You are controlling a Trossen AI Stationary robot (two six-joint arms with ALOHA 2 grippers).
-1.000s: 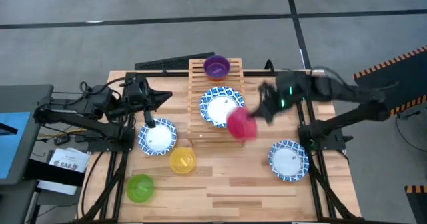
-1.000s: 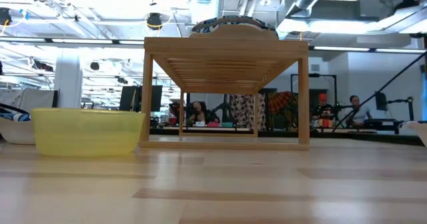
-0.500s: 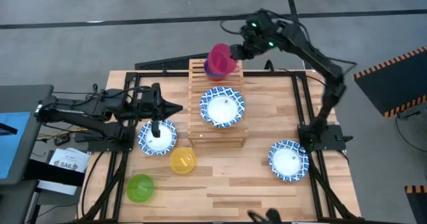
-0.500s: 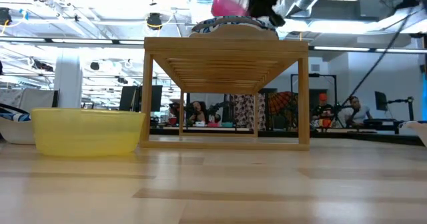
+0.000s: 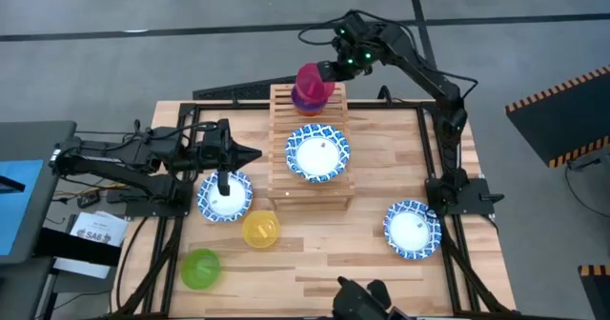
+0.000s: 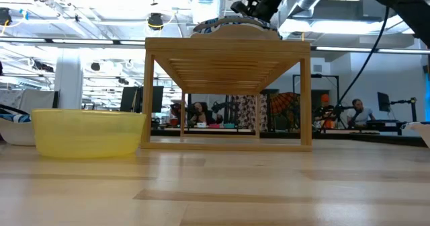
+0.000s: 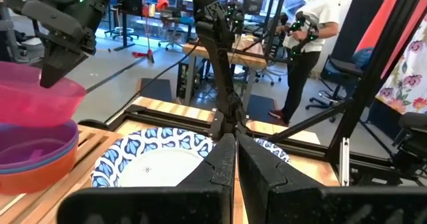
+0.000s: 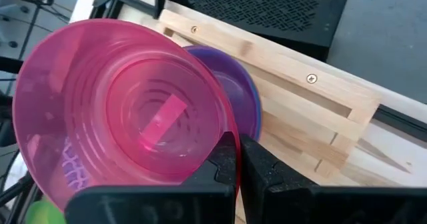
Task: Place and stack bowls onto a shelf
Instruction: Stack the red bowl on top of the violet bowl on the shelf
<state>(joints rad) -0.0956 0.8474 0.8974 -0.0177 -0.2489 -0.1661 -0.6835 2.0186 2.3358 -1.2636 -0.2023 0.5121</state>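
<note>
1. Wooden bench (image 5: 381,253) carries the shelf (image 5: 308,182) at its far middle; on the bare boards sit a patterned bowl (image 5: 225,195) at the left, another patterned bowl (image 5: 412,229) at the right, a yellow bowl (image 5: 261,230) and a green bowl (image 5: 200,268).
2. On the shelf, a third patterned bowl (image 5: 317,152) rests at mid-length and a purple bowl (image 5: 303,99) at the far end.
3. A second ago the right arm carried the pink bowl (image 5: 313,80) higher beside the shelf's right edge; it has since swung over and slightly down, and the bowl now hangs tilted just above the purple one. I judge the stacking step to be nearly at release.
4. The right end effector (image 5: 329,71) is clamped on the pink bowl's rim; the right wrist view shows its fingers (image 8: 227,164) pinched together there.
5. The left end effector (image 5: 250,154) waits just off the shelf's left edge, above the left patterned bowl, fingers (image 7: 220,164) pressed together, much as it was half a second ago.
6. The left wrist view reveals an orange bowl (image 7: 40,161) nested under the purple one, and a gap between pink and purple. The low view hides the pink bowl entirely, showing only the shelf's underside and the right arm above it.
</note>
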